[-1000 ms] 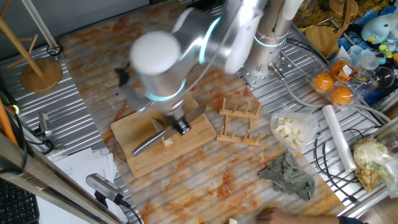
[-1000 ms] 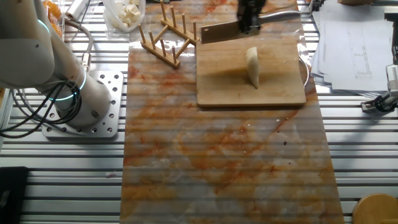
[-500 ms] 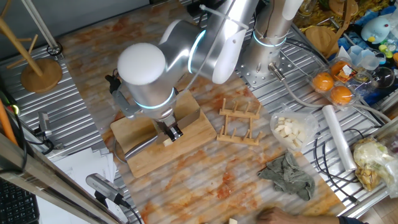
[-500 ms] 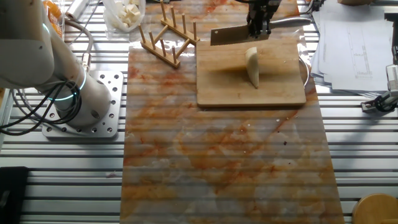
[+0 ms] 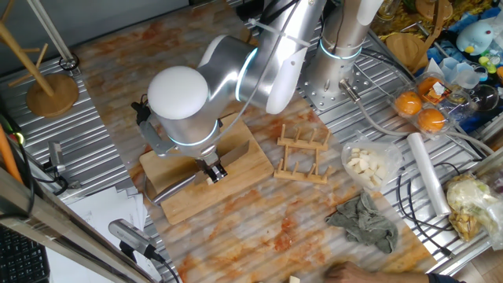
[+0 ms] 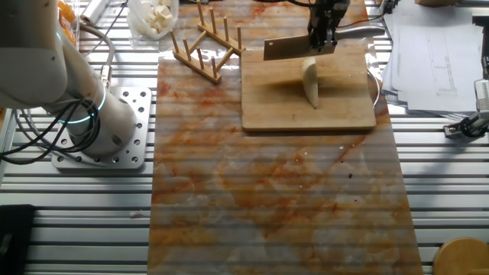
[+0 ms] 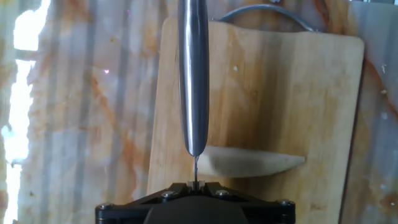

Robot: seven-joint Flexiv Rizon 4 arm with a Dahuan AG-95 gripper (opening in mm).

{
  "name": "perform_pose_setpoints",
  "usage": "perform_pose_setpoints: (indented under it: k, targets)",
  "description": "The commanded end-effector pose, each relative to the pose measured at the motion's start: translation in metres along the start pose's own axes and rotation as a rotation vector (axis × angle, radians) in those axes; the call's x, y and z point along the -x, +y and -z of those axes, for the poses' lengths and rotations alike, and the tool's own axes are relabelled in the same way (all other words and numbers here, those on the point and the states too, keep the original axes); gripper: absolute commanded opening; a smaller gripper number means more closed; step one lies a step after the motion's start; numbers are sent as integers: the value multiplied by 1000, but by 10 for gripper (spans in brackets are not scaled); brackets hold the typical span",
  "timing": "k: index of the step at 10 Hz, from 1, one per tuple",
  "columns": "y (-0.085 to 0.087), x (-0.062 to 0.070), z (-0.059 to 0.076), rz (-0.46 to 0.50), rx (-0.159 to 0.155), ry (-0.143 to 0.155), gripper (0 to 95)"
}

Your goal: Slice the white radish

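Now tool [image 6: 324, 34] clamped on knife [image 6: 289, 49], blade over radish [image 6: 309, 82] w/ board [image 6: 336, 107] below.

Table's a ribbed aluminium slat top [image 6: 76, 221] with a stained orange-brown marbled mat [image 6: 275, 198] laid over the middle. At 9 o'clock in one fixed view there's a round wooden stand base [image 5: 53, 93]; papers [image 6: 439, 57] lie at 2 o'clock in the other. Cables [image 5: 409, 196] at 4 o'clock, a grey rag [image 5: 365, 220] nearby. Lighting's bright, with glare washing out the hand view's left edge.
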State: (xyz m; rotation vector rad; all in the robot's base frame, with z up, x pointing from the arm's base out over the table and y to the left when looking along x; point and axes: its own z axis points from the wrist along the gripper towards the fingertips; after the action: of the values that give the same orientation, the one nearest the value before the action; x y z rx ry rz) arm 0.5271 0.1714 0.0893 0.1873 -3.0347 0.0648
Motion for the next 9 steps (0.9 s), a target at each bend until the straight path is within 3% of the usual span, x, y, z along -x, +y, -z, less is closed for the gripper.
perform_pose_setpoints:
  k: [1, 9]
  targets:
    - [0, 2, -1, -24, 2, 3, 0]
    - [-8, -9, -11, -46, 20, 16, 0]
